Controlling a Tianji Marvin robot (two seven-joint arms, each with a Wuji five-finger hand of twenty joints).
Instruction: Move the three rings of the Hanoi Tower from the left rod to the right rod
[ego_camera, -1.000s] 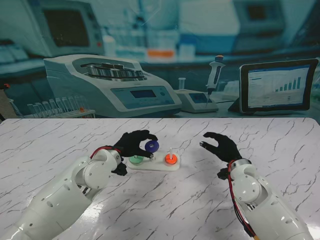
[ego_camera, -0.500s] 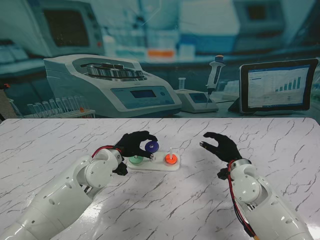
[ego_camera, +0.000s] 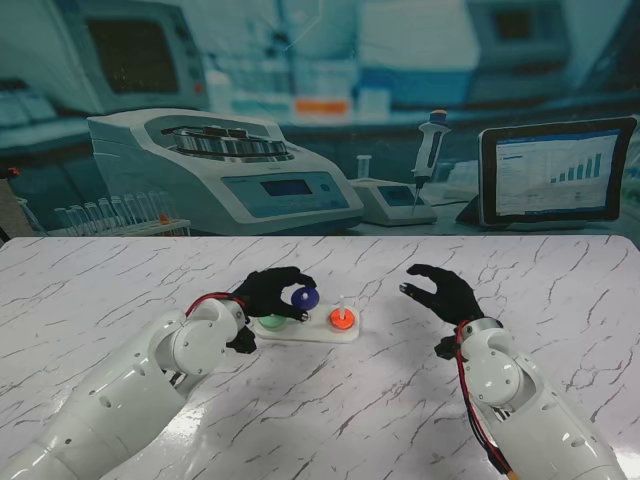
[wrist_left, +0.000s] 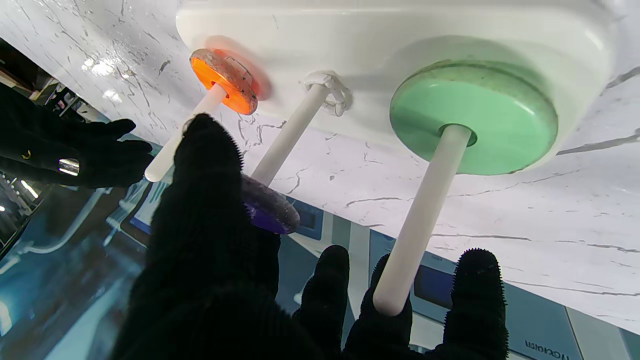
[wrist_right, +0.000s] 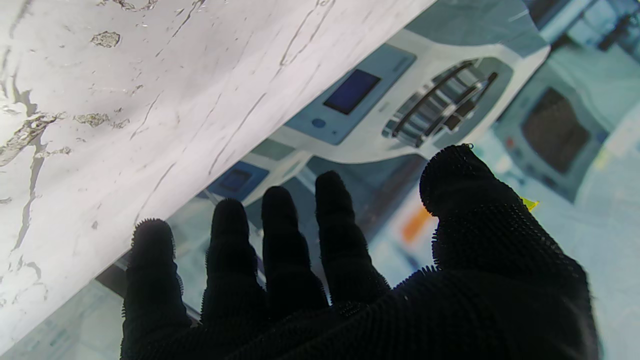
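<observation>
While I'm pinching the purple ring (ego_camera: 304, 295) by its rim in my left hand (ego_camera: 268, 292), over the middle rod (wrist_left: 290, 135), it's looking light, hard and slick, so I'm gripping opposite edges. Farther right, my right hand (ego_camera: 440, 291) is hovering spread, holding nothing. Green ring (wrist_left: 474, 116) is sitting on the left rod, orange ring (wrist_left: 223, 80) on the right.

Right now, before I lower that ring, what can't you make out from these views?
- Purple ring: whether its hole is around the middle rod. The stand view doesn't settle the depth; the thumb hides the hole in the left wrist view.
- Middle rod's tip: hidden behind the ring and thumb.
- Right hand: its wrist view shows no tower at all.
- White base: its near side is cut off in the left wrist view.
</observation>
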